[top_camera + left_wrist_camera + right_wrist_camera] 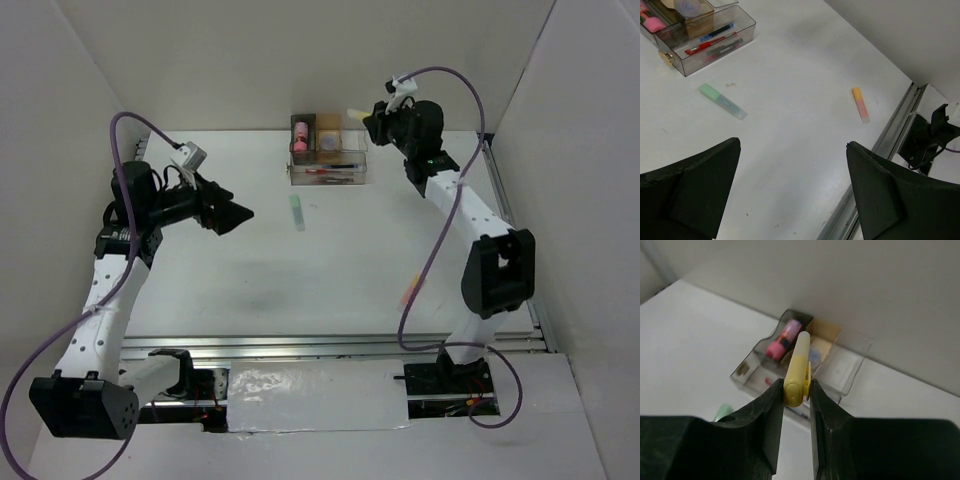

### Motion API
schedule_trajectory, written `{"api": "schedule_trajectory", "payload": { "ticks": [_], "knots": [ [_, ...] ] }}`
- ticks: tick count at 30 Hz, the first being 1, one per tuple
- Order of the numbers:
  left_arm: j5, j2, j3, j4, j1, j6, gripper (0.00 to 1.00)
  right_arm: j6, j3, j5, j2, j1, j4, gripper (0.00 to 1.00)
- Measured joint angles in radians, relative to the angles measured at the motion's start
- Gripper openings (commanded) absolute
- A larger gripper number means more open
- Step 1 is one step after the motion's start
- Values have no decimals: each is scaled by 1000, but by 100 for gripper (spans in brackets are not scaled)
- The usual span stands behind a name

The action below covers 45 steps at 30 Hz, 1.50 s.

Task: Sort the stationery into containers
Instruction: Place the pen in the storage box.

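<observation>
Two markers lie loose on the worktop (pixel 805 65): a green marker (pixel 722 101) near the long clear tray (pixel 715 55), and an orange marker (pixel 860 104) well apart from it, over toward the near rail. The third one, a yellow marker (pixel 797 367), is pinched in the right gripper (pixel 796 385), jaws narrow on its lower end and the barrel poking out ahead. It hovers over the box cluster at the far edge.

A pink cylinder (pixel 784 337) sits in the dark grey box (pixel 790 322), the pens (pixel 705 46) are in the tray, and the clear box (pixel 845 365) looks empty.

So the step in hand is probably dropping the yellow one into that clear box. Doing it well means getting the tip over the clear box rather than the tan box (pixel 825 330) it overlaps in the wrist view. Then go low before releasing, so it doesn't bounce off a rim.

The left gripper (pixel 792 145) hangs spread wide over the worktop with nothing in it, and the green marker is the nearest thing to it.
</observation>
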Motion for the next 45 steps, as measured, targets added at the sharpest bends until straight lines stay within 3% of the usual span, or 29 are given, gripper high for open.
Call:
{"api": "schedule_trajectory", "payload": {
  "ticks": [8,21,24,27,32,34,42,44,45],
  "knots": [
    [29,98,-19,97,51,-31,99,27,57,321,293,52,375,0],
    [38,168,-76,242,68,-68,99,90,408,346,668,39,362,1],
    [27,177,-81,248,66,-65,99,102,473,349,714,29,323,10],
    [-28,189,-83,249,55,-65,99,112,538,349,752,19,275,34],
    [-217,214,-80,238,-12,-70,99,129,572,340,769,8,214,47],
    [-289,239,-70,227,-59,-68,99,140,580,332,771,5,193,58],
    [-527,447,113,103,-226,-68,98,150,501,245,716,-6,85,72],
    [-578,529,198,68,-248,-91,91,150,430,206,650,-11,29,73],
    [-606,577,252,46,-255,-106,79,150,398,186,611,-16,3,73]
  ]
}}
